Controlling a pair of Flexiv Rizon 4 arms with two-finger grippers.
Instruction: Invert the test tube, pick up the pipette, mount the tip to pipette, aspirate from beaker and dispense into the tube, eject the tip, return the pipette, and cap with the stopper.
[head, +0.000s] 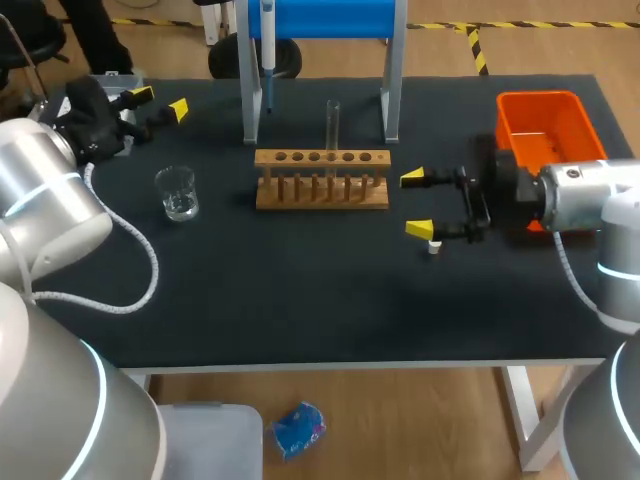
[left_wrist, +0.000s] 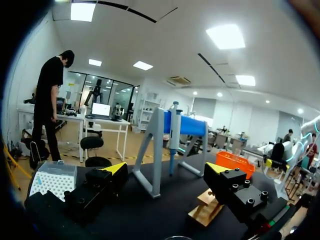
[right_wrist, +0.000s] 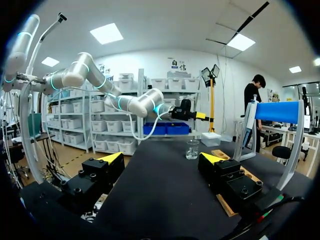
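Test tube (head: 333, 122) stands upright in the wooden rack (head: 321, 180), long axis vertical, no stopper seen on its top end, as I run both arms remotely. Right gripper (head: 416, 204) hovers just off the rack's right end, fingers spread wide w/ nothing btwn them, pointing along the table toward the rack. Left gripper (head: 160, 102) sits well off the rack's left-rear side, likewise wide open & empty. Pipette (head: 267, 50) hangs nose-down on the blue stand (head: 320, 18) directly behind the rack. Beaker (head: 177, 193), a little liquid inside, is on the mat left of the rack. Stopper (head: 434, 246), small & pale, lies on the mat right-front of the rack, just beside the right gripper's nearer finger. Orange bin (head: 540, 122) is farther right of the rack.

My read: w/ pipette parked and tube uncapped, the tube is the likely next target. Right arm is clearly the nearer one. Tube lies ahead of its fingers & toward the rack's rear row, so a level approach w/ fingers closing across the vertical axis looks right. Can't tell which end of the tube is the open one.
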